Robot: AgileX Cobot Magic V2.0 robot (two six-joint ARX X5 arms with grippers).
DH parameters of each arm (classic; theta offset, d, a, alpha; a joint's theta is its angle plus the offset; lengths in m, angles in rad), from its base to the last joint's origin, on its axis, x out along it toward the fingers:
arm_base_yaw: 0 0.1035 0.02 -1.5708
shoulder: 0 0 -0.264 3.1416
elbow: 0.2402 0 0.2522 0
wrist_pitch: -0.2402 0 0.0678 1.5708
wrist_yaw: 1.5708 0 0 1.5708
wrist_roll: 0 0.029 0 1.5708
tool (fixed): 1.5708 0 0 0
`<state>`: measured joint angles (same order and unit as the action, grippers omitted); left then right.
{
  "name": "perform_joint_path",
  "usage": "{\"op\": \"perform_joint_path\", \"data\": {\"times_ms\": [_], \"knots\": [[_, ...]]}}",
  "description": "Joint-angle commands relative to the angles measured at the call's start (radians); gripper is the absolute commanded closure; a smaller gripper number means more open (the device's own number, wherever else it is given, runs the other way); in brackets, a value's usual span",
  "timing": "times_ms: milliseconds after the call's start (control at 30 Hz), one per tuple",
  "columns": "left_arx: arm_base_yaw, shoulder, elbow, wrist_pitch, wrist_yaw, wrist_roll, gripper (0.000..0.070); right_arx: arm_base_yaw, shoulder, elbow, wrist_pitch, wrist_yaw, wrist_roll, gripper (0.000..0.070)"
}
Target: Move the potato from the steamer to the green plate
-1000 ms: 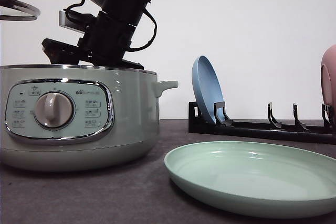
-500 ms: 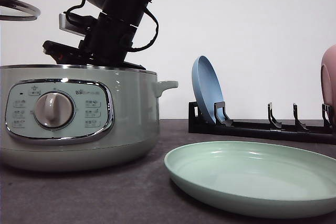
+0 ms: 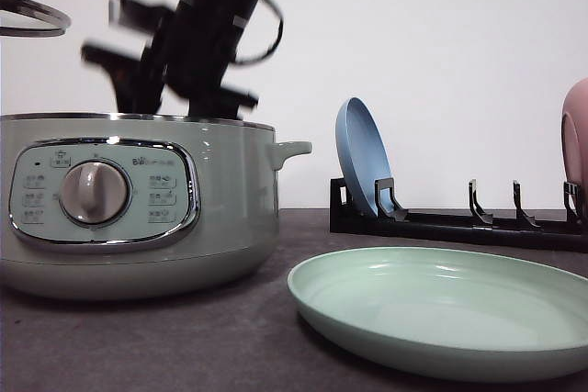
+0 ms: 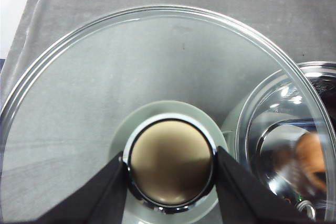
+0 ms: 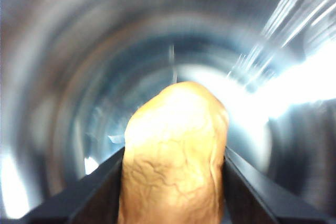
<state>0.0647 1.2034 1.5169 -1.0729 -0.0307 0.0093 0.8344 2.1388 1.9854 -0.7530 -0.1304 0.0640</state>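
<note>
Pinching the lumpy orange-brown potato (image 5: 176, 156) between its two black fingers (image 5: 97, 192), the right gripper (image 5: 173, 203) holds it inside the shiny metal bowl of the large pale sage-green steamer (image 3: 138, 204); the potato fills the gap between the fingers, one pressed to each side. In the front view the right arm (image 3: 197, 39) is blurred above the steamer's chrome rim, and the gripper's tips cannot be made out there. The left gripper (image 4: 170, 182) is clamped on the round knob (image 4: 170, 163) of the clear glass lid (image 4: 105, 77), held beside the open steamer; through the glass, the potato (image 4: 310, 158) appears as an orange smear in the pot. The wide, shallow, pale mint-green plate (image 3: 441, 309) lies on the dark table (image 3: 184, 346) to the right of the steamer, well apart from both grippers.
</note>
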Motion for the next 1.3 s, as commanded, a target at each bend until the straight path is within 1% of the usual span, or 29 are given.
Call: {"op": "perform_joint_path", "data": {"times_ms": [0,133,300,500,633,767,900,1067,1267], "knots": [[0.002,-0.006,0.029,0.041,-0.004,0.005,0.07,0.006,-0.04,0.026,0.011,0.001,-0.019,0.0442],[0.001,-0.006,0.029,0.041,-0.003,0.005,0.07,-0.007,-0.13,0.026,-0.02,0.002,-0.027,0.0442],[-0.002,-0.006,0.029,0.041,0.011,0.005,0.07,-0.033,-0.259,0.025,-0.096,0.005,-0.032,0.0442],[-0.026,-0.006,0.029,0.044,0.013,0.006,0.07,-0.079,-0.391,0.023,-0.198,0.008,-0.033,0.0441],[-0.043,-0.006,0.029,0.047,0.013,0.006,0.07,-0.12,-0.476,-0.033,-0.221,0.008,-0.033,0.0441],[-0.061,-0.006,0.029,0.048,0.013,0.006,0.07,-0.157,-0.589,-0.192,-0.195,0.009,-0.033,0.0441],[-0.075,-0.006,0.029,0.047,0.021,0.005,0.07,-0.183,-0.723,-0.402,-0.107,0.023,-0.02,0.0441],[-0.094,-0.006,0.029,0.048,0.059,0.005,0.07,-0.199,-0.874,-0.647,-0.003,0.031,0.048,0.0441],[-0.123,-0.006,0.029,0.047,0.065,0.005,0.07,-0.195,-0.992,-0.911,0.121,0.037,0.167,0.044]]}}
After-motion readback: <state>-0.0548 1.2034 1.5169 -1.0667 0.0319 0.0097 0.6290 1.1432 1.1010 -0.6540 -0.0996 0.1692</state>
